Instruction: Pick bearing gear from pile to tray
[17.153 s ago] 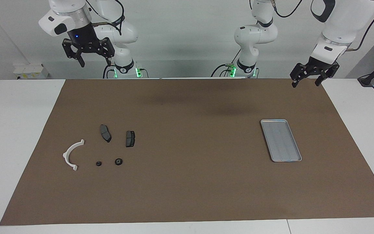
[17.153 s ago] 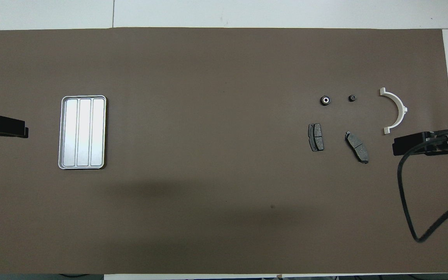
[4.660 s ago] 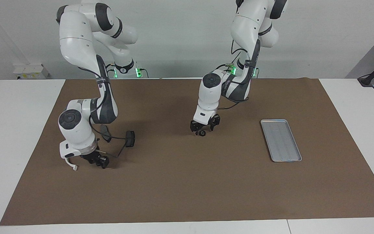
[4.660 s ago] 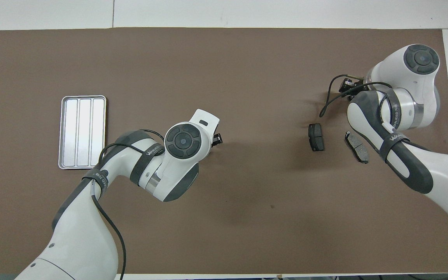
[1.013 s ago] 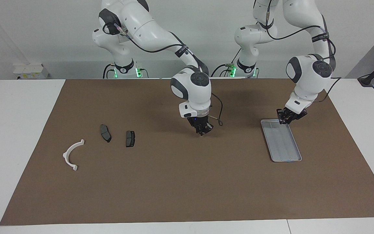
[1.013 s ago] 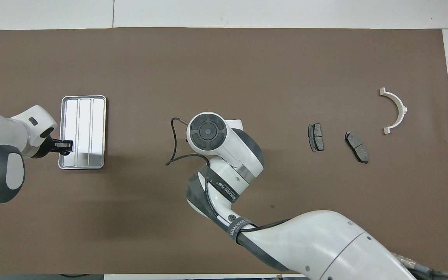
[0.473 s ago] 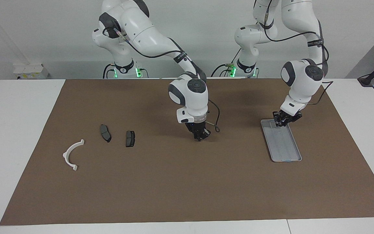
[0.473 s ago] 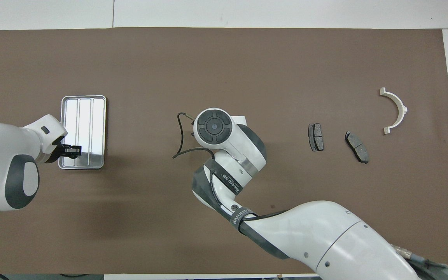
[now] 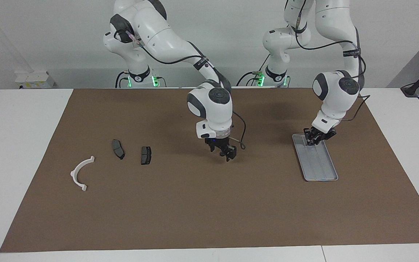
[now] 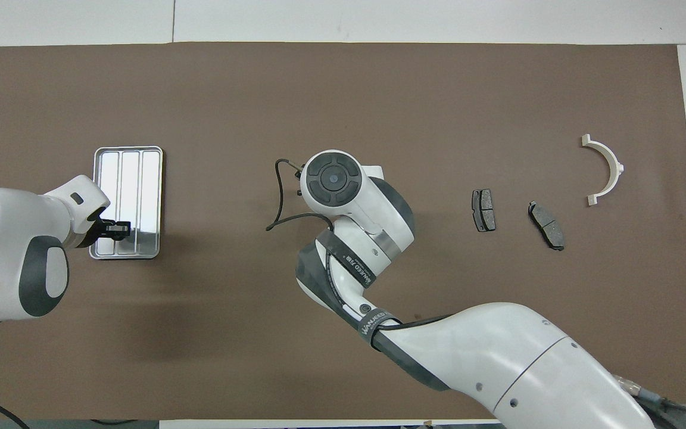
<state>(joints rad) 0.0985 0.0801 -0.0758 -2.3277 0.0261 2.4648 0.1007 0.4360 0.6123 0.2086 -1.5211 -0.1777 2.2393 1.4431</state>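
Oddly, the only writing is white lettering on the dark bands around the right arm's forearm, seen from overhead; it cannot be read with certainty.

No bearing gear can be made out plainly: one may be hidden at a gripper. What shows of the pile lies toward the right arm's end of the table: a white curved plastic bracket [image 9: 73, 174], a thin half-ring with squared ends, and two dark grey brake pads [image 9: 118, 149], flat and matte, side by side but apart.

The tray [image 9: 320, 171] is a shallow silver-grey metal rectangle with rounded corners, a raised rim and a ribbed, reflective floor. It sits toward the left arm's end, on the brown mat [image 9: 195, 211].

The left gripper [image 9: 313, 139] hangs low over the tray's end nearer the robots; whether it grips anything cannot be told. The right gripper [image 9: 222, 153] points down over the bare middle of the mat, jaws spread apart, with nothing seen between them.
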